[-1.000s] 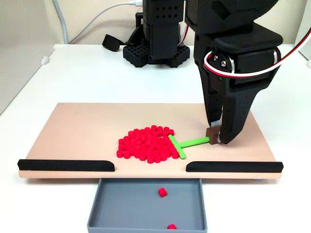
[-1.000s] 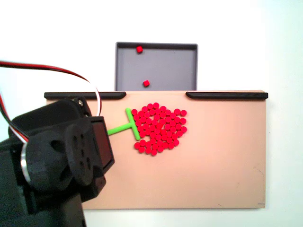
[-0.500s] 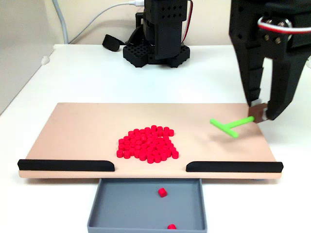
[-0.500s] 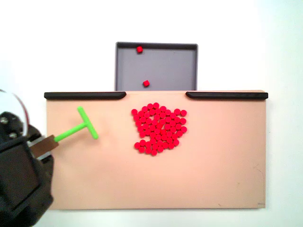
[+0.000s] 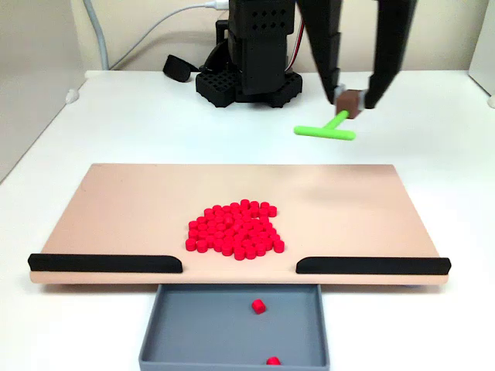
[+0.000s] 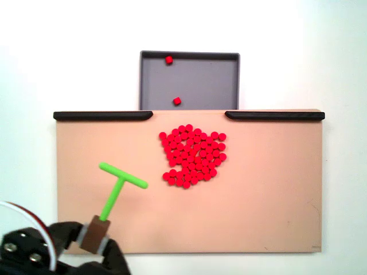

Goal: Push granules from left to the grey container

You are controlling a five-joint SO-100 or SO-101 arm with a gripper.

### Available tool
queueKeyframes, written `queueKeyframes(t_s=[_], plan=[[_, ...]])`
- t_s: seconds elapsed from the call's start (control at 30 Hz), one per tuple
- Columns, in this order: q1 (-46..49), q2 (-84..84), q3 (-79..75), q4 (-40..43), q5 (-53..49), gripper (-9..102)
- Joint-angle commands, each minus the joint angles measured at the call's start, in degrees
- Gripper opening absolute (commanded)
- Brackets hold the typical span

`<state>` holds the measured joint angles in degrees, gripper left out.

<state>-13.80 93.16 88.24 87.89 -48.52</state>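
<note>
A heap of red granules [image 5: 233, 229] lies on the tan board [image 5: 124, 209], just behind the gap between two black strips; it also shows in a fixed view from above [image 6: 194, 156]. Two more granules rest in the grey container [image 5: 209, 325], which sits below the board's front edge [image 6: 206, 80]. My gripper [image 5: 352, 100] is shut on the brown block at the end of a green T-shaped stick [image 5: 326, 128], held in the air over the back part of the board. From above, the stick [image 6: 119, 183] hangs over the board's lower left, with the gripper [image 6: 94, 236] at the bottom edge.
Two long black strips [image 5: 104, 263] [image 5: 373, 265] line the board's front edge, leaving a gap above the container. The arm's black base [image 5: 251, 54] stands at the back of the white table, with a white cable [image 5: 139, 42] behind it.
The gripper lifted the green stick away from the heap, swung it right, then raised it up and back over the board's back part. The granules have not moved.
</note>
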Motion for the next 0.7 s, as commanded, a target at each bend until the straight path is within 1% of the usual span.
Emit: queueKeyframes(t_s=[0.0, 0.13, 0.33, 0.43, 0.67], plan=[[4.5, 5.1, 3.3, 0.1, -13.2, 0], [8.9, 6.7, 6.0, 0.1, -25.8, 0], [12.7, 6.7, 6.8, 0.0, -36.7, 0], [14.2, 7.4, 7.9, -0.3, -39.7, 0], [17.2, 7.4, 8.1, -0.7, -42.0, 0]])
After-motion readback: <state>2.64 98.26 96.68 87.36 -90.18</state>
